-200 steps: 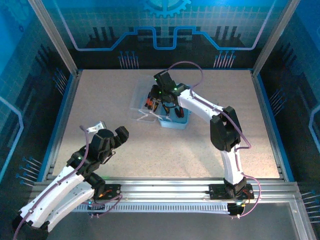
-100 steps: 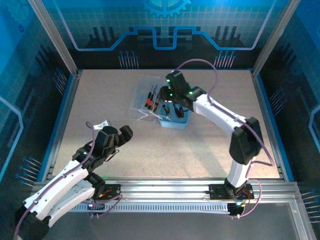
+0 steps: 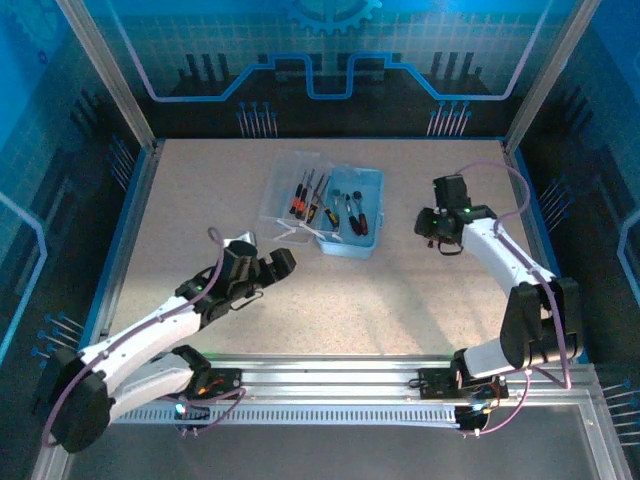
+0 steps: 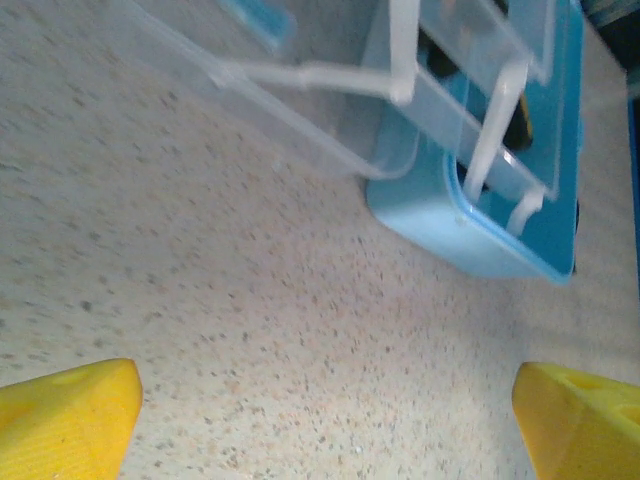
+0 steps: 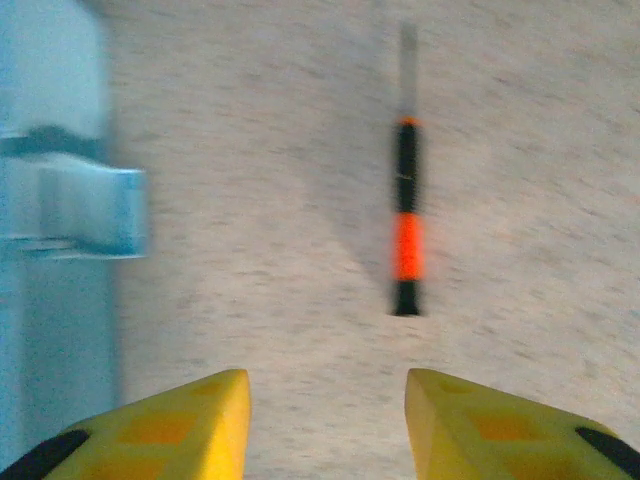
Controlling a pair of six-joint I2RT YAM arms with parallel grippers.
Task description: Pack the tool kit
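Right claw [image 3: 430, 228] off the tool kit [image 3: 350, 247], rightward; left claw [image 3: 273, 266] nearer it.

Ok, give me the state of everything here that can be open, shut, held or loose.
Tool kit case: open, tools inside.
Lid: swung flat beside the base.
Screwdriver: loose, lying flat on the table, outside the case.
Left gripper: open, empty.
Right gripper: open, empty.

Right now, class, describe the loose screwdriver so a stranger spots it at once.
Find the light-blue tool kit on the table. Beside it, ahead of the right gripper, lies one slim black-and-orange screwdriver. Unlike the other screwdrivers, it is outside the case.
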